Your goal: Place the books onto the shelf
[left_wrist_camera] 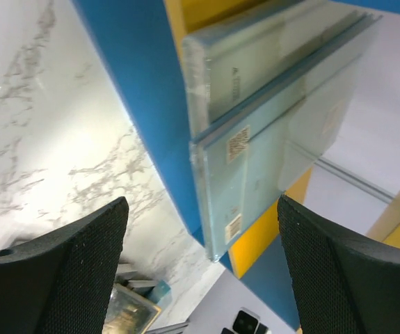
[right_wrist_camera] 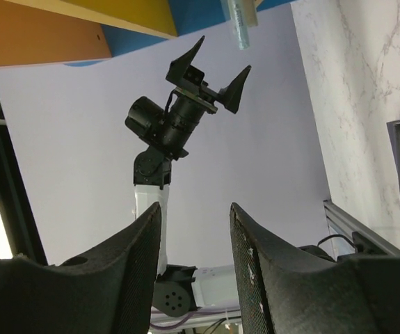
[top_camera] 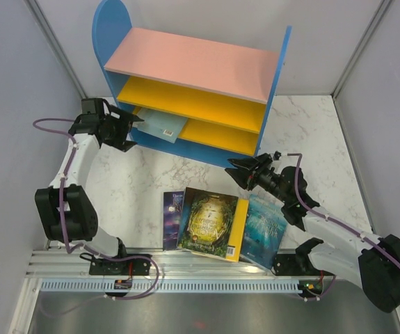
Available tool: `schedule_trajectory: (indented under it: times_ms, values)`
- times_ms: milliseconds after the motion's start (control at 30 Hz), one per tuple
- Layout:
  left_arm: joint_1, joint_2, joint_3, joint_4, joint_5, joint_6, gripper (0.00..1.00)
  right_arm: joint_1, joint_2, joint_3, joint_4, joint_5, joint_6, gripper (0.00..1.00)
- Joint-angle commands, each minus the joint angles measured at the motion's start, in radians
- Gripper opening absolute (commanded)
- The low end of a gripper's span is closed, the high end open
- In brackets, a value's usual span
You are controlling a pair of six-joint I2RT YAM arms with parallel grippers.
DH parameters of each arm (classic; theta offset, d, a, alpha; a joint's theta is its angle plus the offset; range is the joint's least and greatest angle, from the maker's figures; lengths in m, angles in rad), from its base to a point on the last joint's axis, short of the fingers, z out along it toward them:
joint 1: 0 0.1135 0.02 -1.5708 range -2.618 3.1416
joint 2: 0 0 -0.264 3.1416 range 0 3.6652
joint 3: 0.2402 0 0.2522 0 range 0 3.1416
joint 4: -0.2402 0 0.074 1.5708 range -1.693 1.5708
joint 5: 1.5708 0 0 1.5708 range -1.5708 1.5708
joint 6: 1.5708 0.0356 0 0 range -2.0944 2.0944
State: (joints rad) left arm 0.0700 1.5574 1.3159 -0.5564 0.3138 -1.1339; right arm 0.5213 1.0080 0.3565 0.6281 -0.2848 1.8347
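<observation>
The shelf (top_camera: 252,73) stands at the back with blue sides, a pink top and yellow boards. Two pale blue books (top_camera: 161,124) lie flat on its lowest level, their ends sticking out past the blue base (left_wrist_camera: 151,118). In the left wrist view they are stacked books (left_wrist_camera: 255,139) with barcode stickers. My left gripper (top_camera: 136,133) is open just in front of them, touching nothing (left_wrist_camera: 201,202). Several more books lie on the table: a dark purple one (top_camera: 172,219), a fantasy cover (top_camera: 209,221), a yellow one (top_camera: 242,233) and a teal one (top_camera: 262,229). My right gripper (top_camera: 236,172) hovers open and empty above them (right_wrist_camera: 196,209).
Grey walls close in the marble table (top_camera: 311,139) on the left, right and back. An aluminium rail (top_camera: 186,268) with the arm bases runs along the near edge. The right wrist view shows the left arm (right_wrist_camera: 179,118) across from it, under the shelf's edge.
</observation>
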Motion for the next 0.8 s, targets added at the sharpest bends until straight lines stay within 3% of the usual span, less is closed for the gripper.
schedule_trajectory:
  times_ms: [0, 200, 300, 367, 433, 533, 667, 767]
  values:
    - [0.040, -0.068, 0.028, -0.100, -0.033, 0.109, 0.90, -0.001, 0.032, 0.081, 0.016, -0.043, -0.063, 0.48]
    - [0.080, -0.154, 0.008, -0.135, 0.045, 0.183, 0.89, 0.006, 0.147, 0.249, -0.065, -0.095, -0.219, 0.50]
    - [0.076, -0.233, -0.073, -0.135, 0.126, 0.232, 0.89, 0.011, 0.179, 0.361, -0.242, -0.129, -0.337, 0.63]
    - [0.064, -0.282, -0.116, -0.132, 0.186, 0.297, 0.89, 0.013, 0.181, 0.422, -0.497, -0.122, -0.506, 0.70]
    - [0.024, -0.315, -0.181, -0.132, 0.240, 0.344, 0.88, 0.013, 0.172, 0.479, -0.734, -0.091, -0.662, 0.71]
    - [-0.059, -0.394, -0.273, -0.129, 0.254, 0.394, 0.89, 0.013, 0.143, 0.481, -0.955, -0.051, -0.777, 0.71]
    - [-0.243, -0.470, -0.381, -0.122, 0.234, 0.430, 0.89, 0.032, 0.090, 0.388, -1.054, -0.056, -0.789, 0.70]
    - [-0.304, -0.526, -0.461, -0.077, 0.283, 0.430, 0.89, 0.081, 0.035, 0.314, -1.071, -0.019, -0.753, 0.70]
